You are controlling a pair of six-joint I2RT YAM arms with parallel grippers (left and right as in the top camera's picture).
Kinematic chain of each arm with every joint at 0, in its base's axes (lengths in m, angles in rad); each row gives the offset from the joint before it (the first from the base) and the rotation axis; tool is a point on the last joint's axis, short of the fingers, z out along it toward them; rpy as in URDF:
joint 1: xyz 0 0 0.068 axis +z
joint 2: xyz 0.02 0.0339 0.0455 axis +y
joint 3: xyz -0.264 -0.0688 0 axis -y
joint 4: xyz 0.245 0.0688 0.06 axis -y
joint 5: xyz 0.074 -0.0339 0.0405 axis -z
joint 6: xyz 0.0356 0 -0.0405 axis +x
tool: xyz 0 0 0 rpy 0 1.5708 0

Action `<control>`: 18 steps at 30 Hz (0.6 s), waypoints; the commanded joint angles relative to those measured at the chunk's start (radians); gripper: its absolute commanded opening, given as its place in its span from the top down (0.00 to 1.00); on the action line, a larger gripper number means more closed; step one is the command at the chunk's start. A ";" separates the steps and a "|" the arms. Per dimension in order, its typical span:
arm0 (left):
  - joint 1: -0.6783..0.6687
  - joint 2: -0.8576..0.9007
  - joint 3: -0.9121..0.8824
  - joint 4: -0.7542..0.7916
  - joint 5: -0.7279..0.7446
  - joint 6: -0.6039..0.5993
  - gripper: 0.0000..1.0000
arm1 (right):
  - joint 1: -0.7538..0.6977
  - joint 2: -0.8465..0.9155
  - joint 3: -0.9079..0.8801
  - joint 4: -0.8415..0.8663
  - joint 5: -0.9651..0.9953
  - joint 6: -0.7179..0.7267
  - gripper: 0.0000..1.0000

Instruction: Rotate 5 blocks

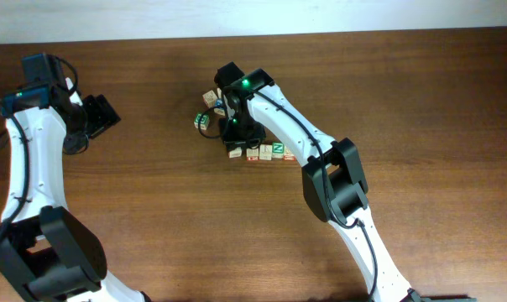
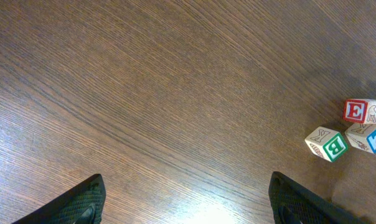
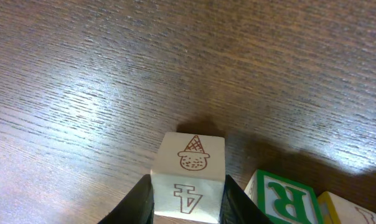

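On the brown wooden table [image 1: 153, 218], the right gripper [image 3: 188, 196] is squeezing a cream block [image 3: 191, 155] with an ice-cream drawing; the left gripper [image 2: 185, 202] is hanging wide open.

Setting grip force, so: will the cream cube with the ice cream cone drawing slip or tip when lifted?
Probably rigid and light: the cube looks like solid wood. Its flat sides sit squarely in the right gripper, so tipping seems unlikely. The smooth faces might slip slightly.
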 commanded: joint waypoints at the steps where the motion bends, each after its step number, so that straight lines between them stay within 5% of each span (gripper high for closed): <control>1: 0.000 0.005 0.008 -0.002 -0.007 -0.013 0.18 | 0.000 0.016 0.002 -0.024 0.002 0.016 0.62; 10: -0.002 0.005 0.008 -0.003 -0.002 -0.013 0.19 | -0.002 0.013 0.265 -0.194 0.012 0.014 0.53; 14: -0.127 0.005 0.008 -0.062 0.000 0.048 0.56 | -0.091 0.013 0.551 -0.412 0.051 -0.053 0.57; 18: -0.319 0.005 0.008 -0.057 0.001 0.050 0.85 | -0.216 -0.121 0.587 -0.412 -0.047 -0.091 0.71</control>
